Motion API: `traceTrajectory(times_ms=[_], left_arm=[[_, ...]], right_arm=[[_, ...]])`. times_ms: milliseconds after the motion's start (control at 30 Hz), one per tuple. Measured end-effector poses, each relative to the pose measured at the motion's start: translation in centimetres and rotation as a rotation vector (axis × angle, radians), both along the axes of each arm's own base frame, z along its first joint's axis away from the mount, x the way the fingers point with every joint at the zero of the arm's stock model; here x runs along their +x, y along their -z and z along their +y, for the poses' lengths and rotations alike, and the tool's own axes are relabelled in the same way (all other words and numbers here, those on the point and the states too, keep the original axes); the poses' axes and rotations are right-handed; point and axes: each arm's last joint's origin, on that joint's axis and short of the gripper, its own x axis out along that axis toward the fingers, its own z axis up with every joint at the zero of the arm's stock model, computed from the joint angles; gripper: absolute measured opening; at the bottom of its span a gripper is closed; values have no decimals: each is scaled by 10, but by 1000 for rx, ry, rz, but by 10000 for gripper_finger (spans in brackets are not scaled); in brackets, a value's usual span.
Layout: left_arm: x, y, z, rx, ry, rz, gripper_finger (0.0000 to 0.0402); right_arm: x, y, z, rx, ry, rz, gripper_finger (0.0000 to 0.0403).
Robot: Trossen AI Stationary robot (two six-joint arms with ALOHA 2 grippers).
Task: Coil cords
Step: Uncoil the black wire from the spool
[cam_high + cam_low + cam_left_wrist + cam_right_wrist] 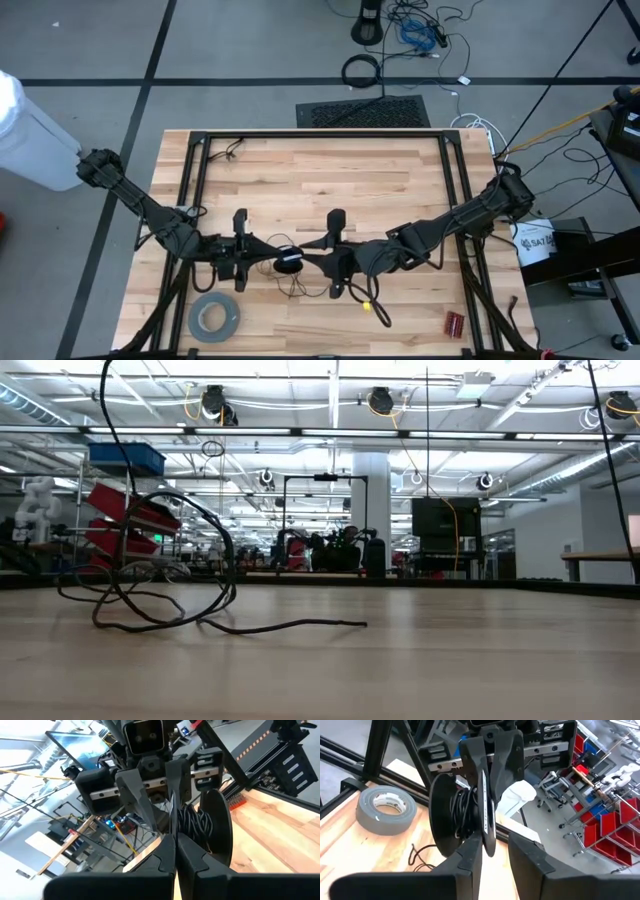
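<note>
A small black disc spool [288, 262] hangs over the table's middle. Thin dark wire [464, 815] is wound between its two flanges. The rest of the wire lies in loose loops on the wood [292, 288] [150, 585]. My left gripper [175, 851] comes from the table's left and is shut on the spool. My right gripper [495, 857] comes from the right, open, with one finger on each side of the thin flange's lower rim [489, 842]. I cannot tell whether they touch it. My left gripper pinches the spool's thin flange at its rim [172, 820] between its two fingers. The fingers lie level and come from the table's left. The spool stands on edge, lifted clear of the table, and slack wire trails from it down to the wood.
A wide grey tape roll [213, 318] lies near the front left. A small red object [455, 323] lies at the front right and a yellow piece [368, 305] under the right arm. Black frame rails [450, 180] border the wooden top.
</note>
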Motion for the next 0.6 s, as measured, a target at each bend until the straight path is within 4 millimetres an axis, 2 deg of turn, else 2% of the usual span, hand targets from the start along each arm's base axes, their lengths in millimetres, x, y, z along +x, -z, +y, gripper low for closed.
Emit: traceTrajectory(times_ms=[267, 533, 600], left_arm=[[4, 1, 5, -45, -1, 15, 0], [4, 1, 6, -43, -7, 19, 0], [4, 1, 6, -43, -18, 19, 5]], right_arm=[[14, 15, 5, -106, -5, 1, 70], [13, 14, 6, -127, 15, -3, 9], [13, 14, 6, -133, 17, -3, 5]])
